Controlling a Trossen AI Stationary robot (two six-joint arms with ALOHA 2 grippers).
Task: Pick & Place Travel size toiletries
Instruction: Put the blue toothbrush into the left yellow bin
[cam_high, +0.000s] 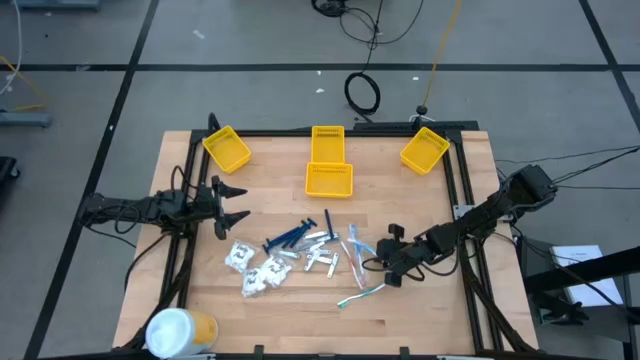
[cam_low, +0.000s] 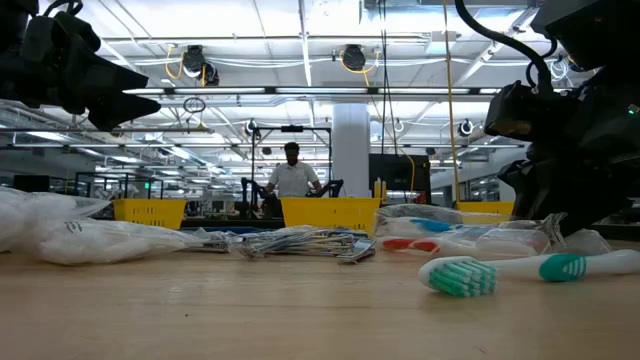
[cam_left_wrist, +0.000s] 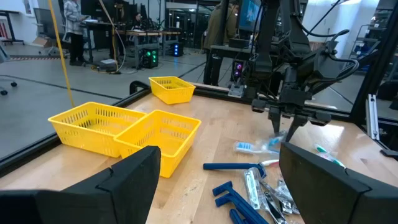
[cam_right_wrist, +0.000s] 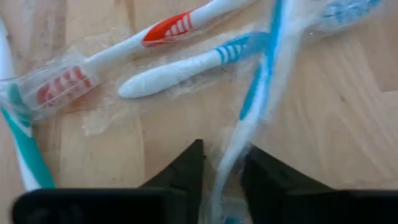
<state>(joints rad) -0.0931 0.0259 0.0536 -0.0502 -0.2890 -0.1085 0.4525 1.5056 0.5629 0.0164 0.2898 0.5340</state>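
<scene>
Right gripper (cam_right_wrist: 221, 171) down on the table (cam_high: 420, 310) toward its right edge, over the toothbrush cluster; its fingers (cam_right_wrist: 180, 168) are pinching the handle of a wrapped blue toothbrush (cam_right_wrist: 258, 87), whose long axis runs straight out ahead from between the tips. Judging by this, the lift belongs to the right arm. Left gripper (cam_high: 225, 204) hangs near the left edge, fingers spread wide, well apart from the pile and holding nothing.

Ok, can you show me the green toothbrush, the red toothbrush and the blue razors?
Green-and-white plastic toothbrush (cam_low: 458, 277): low view, on its bristled head.
Red-and-white wrapped toothbrush (cam_right_wrist: 166, 29): right wrist view, on the red grip of its handle.
Dark blue plastic razors (cam_high: 291, 236): high view, on one razor's handle.
</scene>
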